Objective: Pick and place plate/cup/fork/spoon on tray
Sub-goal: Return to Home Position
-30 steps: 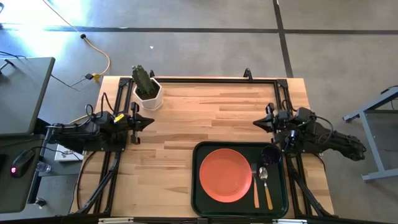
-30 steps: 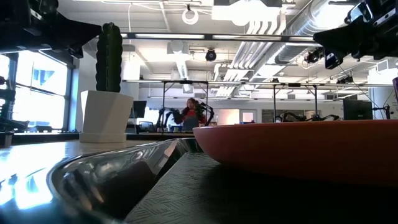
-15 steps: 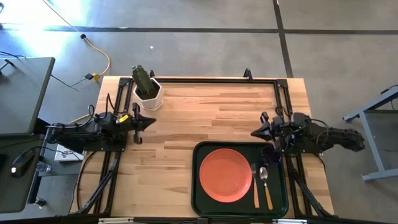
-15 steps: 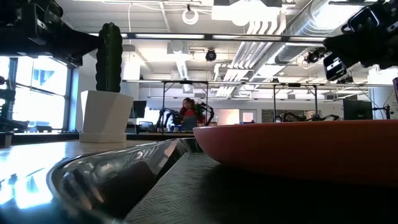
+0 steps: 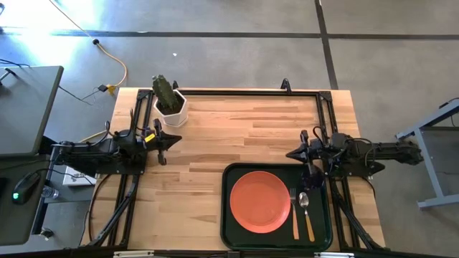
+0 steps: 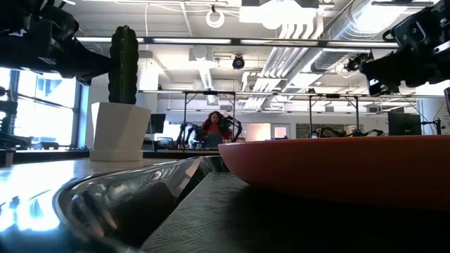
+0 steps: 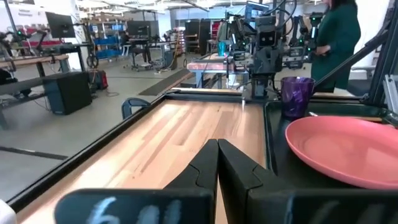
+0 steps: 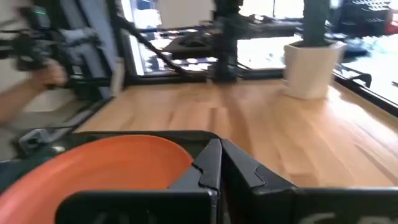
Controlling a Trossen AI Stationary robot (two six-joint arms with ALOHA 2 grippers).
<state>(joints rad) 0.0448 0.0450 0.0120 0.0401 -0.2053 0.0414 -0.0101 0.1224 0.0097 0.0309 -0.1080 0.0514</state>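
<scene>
The dark green tray [image 5: 228,208] lies at the table's near right. The orange-coral plate [image 5: 259,201], the dark purple cup [image 5: 312,178], the fork [image 5: 294,211] and the spoon [image 5: 306,208] all rest in it. The cup stands upright in the tray's far right corner. My right gripper [image 5: 290,153] is shut and empty, just beyond the tray's far rim, beside the cup. My left gripper [image 5: 174,139] is shut and empty at the table's left, near the cactus pot. The left wrist view shows the cup [image 7: 297,94] and the plate [image 7: 348,149]. The right wrist view shows the plate [image 8: 93,168].
A white pot with a green cactus [image 5: 168,100] stands at the table's far left corner; it also shows in the low view [image 6: 123,105]. Bare wooden table [image 5: 237,129] lies between the two grippers. A person sits in the room behind the table [image 6: 214,126].
My right gripper has gone a little toward the table's left and near edges, ending beside the tray's far rim. Its arm has swung to lie straight across the table's right edge. My left arm has sunk slightly. The things in the tray have not moved.
</scene>
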